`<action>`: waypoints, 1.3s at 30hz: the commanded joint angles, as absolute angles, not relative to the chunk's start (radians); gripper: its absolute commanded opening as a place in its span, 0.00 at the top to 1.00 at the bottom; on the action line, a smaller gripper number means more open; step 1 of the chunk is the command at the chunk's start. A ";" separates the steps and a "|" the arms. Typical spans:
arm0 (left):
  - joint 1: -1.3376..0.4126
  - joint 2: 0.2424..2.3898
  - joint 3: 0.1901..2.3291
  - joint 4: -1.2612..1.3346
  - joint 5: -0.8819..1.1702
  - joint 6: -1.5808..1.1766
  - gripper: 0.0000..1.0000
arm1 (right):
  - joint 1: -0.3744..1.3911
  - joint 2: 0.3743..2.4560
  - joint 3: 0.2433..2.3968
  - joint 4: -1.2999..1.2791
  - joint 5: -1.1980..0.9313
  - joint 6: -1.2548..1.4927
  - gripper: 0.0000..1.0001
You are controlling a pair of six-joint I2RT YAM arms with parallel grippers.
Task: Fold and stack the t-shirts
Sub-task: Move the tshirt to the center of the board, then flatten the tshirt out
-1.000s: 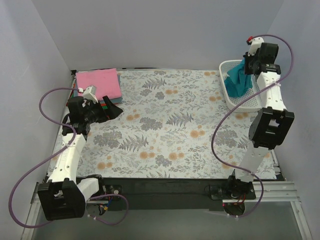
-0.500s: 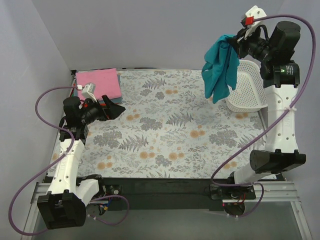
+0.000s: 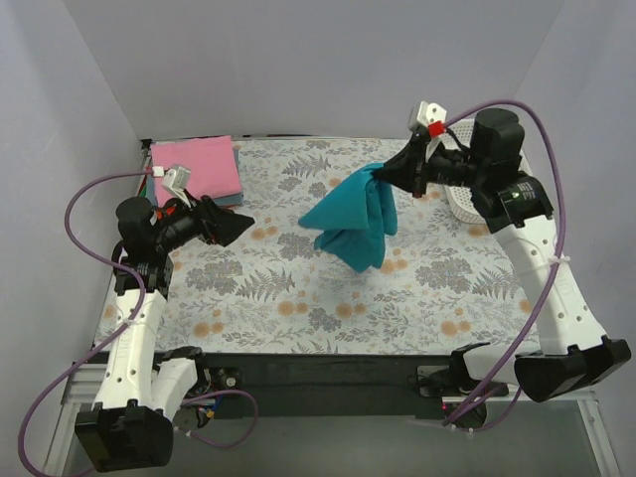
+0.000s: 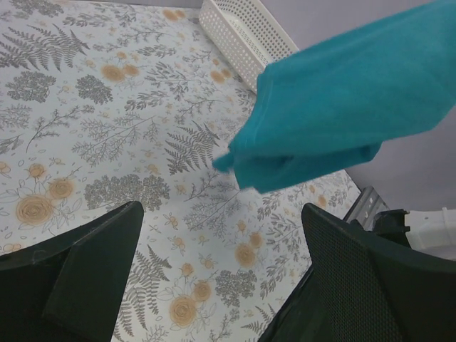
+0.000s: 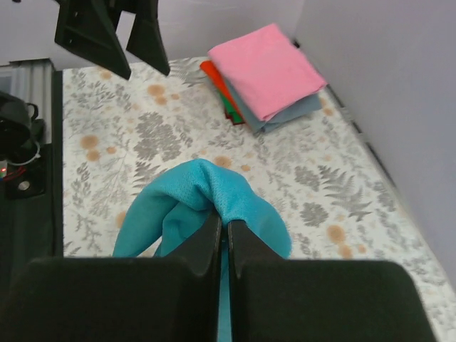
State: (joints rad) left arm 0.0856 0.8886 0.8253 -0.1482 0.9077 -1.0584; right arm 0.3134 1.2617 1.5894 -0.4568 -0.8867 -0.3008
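R gripper (image 3: 386, 177) is pressed together on a bunched fold of the teal t-shirt (image 3: 353, 224); the R wrist view shows cloth squeezed between both jaws, the rest spilling out below. The shirt hangs crumpled from that one pinch point over the middle of the floral table cloth (image 3: 298, 288). Whether its low end touches the cloth can't be told.

Change vs 1 s ago: the shirt sat in the white basket (image 3: 465, 204) at the far R. Half a sec ago it dangled high above the basket. Now it's clear of the basket and swung in over the centre, lower down. So pick-up is done and transfer nearly done; spreading and folding haven't begun.

L gripper (image 3: 234, 227) is spread wide, holding nothing, and has edged slightly toward the centre. It points at the shirt, which fills the upper R of its wrist view.

Behind it at the far L corner lies the folded stack (image 3: 194, 167), pink on top, w/ orange-red and green edges beneath. Probably next: lay the shirt flat, L arm helping.
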 commanded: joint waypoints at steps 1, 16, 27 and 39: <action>0.084 0.870 0.796 -0.137 0.940 -1.065 0.07 | 0.354 1.238 1.478 -0.402 -0.913 -0.311 0.99; 0.066 1.017 0.724 -0.248 0.980 -1.172 0.08 | 0.295 1.350 1.088 -0.370 -0.319 -0.417 0.63; -0.356 1.239 0.804 -0.373 0.700 -1.126 0.15 | 0.252 1.227 1.022 -0.402 -0.510 -0.644 0.33; -0.606 1.387 0.824 -0.324 0.577 -1.216 0.28 | 0.515 1.415 1.041 -0.548 -0.629 -0.711 0.30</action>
State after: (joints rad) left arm -0.5827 1.3750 0.7883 -0.3557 0.6300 -1.1866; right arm 0.4744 1.3544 1.0191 -0.5205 -0.6338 -0.7162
